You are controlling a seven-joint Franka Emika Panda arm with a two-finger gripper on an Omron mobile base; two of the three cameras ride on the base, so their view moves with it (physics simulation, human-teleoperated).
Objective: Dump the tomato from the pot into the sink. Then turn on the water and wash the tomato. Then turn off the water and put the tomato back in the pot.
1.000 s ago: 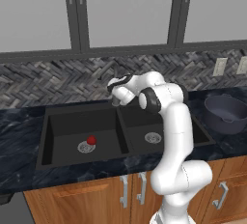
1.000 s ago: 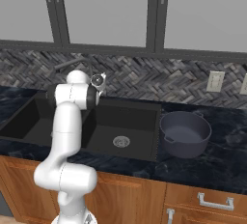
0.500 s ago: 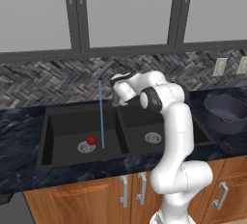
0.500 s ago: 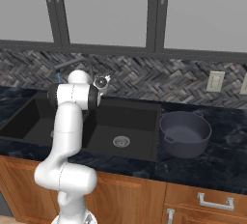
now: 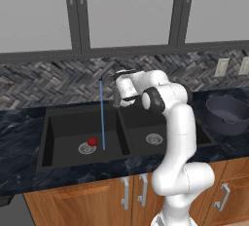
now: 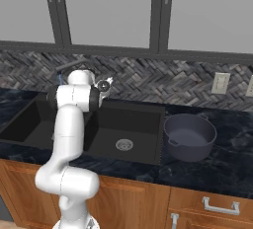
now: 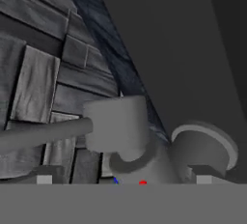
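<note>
The tomato [image 5: 92, 141] lies in the left basin of the black sink [image 5: 48, 137], beside the silver drain [image 5: 86, 148]. A thin blue stream of water [image 5: 102, 118] falls from the faucet spout and lands just right of the tomato. My gripper [image 5: 121, 96] hovers at the faucet base behind the centre divider. In the hand view my gripper [image 7: 123, 179] is open, and the grey faucet body [image 7: 118, 124] with its lever [image 7: 38, 136] stands close in front of it. The dark pot [image 5: 227, 115] [image 6: 190, 135] stands upright on the counter right of the sink.
The herringbone backsplash [image 5: 44, 86] rises right behind the faucet. The right basin has its own drain [image 6: 124, 144]. Dark marble counter [image 6: 222, 164] surrounds the sink, with wooden cabinets [image 5: 97, 200] below and wall outlets [image 6: 219, 83] at the right.
A second ago no water ran; now a blue stream falls into the left basin. My hand has shifted slightly at the faucet. The tomato and pot have stayed put.
</note>
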